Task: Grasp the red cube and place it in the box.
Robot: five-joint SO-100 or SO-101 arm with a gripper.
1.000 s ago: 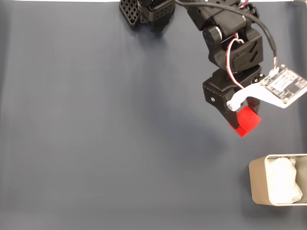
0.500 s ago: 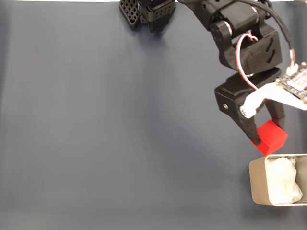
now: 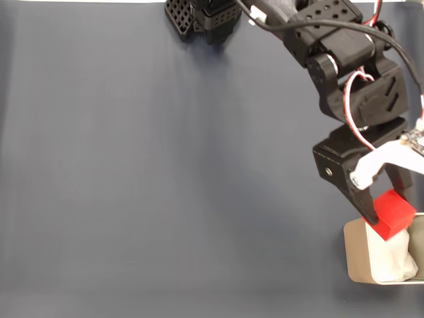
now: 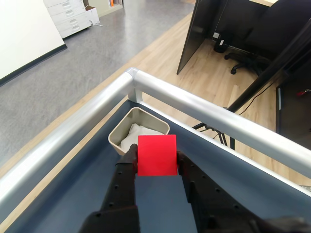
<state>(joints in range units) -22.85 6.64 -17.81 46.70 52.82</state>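
Now black jaws clamp the matte red cube (image 3: 395, 213) over the thin-walled, white-lined box (image 3: 358, 255).

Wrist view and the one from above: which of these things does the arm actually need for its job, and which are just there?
Part of the job:
- red cube, clamped in the gripper
- box with white lining, under the cube in the fixed view

Just there:
- dark blue table cover
- silver rail along the table edge
- office chair and white drawer unit on the floor beyond
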